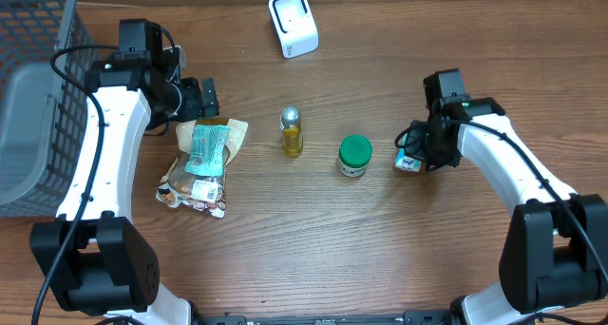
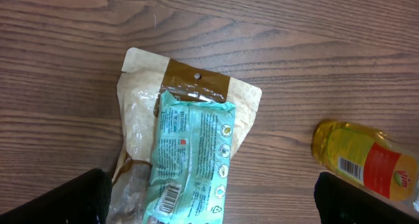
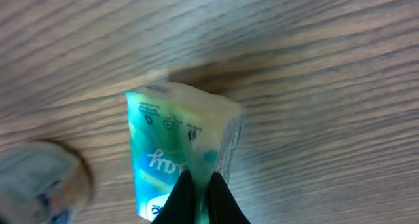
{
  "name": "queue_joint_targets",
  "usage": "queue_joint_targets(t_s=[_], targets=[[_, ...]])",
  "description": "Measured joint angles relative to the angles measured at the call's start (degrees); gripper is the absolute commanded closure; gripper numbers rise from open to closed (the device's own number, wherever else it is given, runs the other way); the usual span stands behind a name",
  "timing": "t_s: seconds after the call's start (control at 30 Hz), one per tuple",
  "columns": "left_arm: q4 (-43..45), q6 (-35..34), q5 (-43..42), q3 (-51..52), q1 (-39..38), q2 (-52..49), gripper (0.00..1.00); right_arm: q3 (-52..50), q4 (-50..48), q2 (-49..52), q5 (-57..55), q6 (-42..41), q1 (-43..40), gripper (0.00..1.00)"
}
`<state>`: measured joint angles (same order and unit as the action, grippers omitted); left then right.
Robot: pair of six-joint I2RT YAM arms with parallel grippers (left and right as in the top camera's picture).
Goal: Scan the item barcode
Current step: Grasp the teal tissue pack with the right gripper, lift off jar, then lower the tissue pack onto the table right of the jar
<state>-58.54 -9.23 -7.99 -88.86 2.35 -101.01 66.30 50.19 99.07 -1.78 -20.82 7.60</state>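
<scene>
Right end effector pinches the tissue pack.

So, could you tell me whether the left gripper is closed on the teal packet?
No, the left gripper stands wide open above the teal packet, which lies on the brown pouch.

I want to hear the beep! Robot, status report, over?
Left hand open over the bags. Right hand shut on tissue pack. Scanner far off; jar close beside pack.

Open gaps separate pouches, bottle and jar; the basket blocks far left.
</scene>
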Motion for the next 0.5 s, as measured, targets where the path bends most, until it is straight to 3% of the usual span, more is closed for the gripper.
queue_joint_targets(t_s=[0.13,0.2,0.3,0.4,0.5], targets=[[0.0,0.0,0.0,-0.02,0.0,0.0,0.01,-3.02,-3.91,0.0,-2.1,0.07,0.0,0.96],[0.02,0.0,0.0,-0.02,0.0,0.0,0.01,-4.28,-4.57,0.0,-3.69,-0.09,0.0,0.68],[0.0,0.0,0.0,-0.02,0.0,0.0,0.0,-4.74,-4.9,0.0,-6.14,0.26,0.0,0.46],[0.02,0.0,0.0,-0.02,0.0,0.0,0.0,-4.9,-8.92,0.0,-9.03,0.28,0.0,0.44],[0.02,0.0,0.02,-0.02,0.0,0.0,0.0,-2.01,-5.44,0.11,-6.58,-0.17,0.0,0.54]])
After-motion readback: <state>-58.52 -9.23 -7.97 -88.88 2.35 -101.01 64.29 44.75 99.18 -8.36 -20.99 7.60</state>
